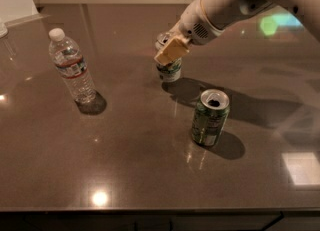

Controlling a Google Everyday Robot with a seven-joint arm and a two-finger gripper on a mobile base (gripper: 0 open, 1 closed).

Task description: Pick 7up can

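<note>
The 7up can [170,71] stands in the middle of the dark table, white-bodied with green markings and a silver top. My gripper [167,48] comes down from the upper right and is closed around the can's upper half. One tan finger pad [172,51] lies across the can's front; the other finger is hidden behind it. The can looks lifted slightly off the table, with its shadow to the lower right.
A darker green can [210,118], opened, stands in front and to the right of the 7up can. A clear water bottle [73,68] stands at the left. The table's front edge [150,209] runs along the bottom. The arm [235,0] spans the upper right.
</note>
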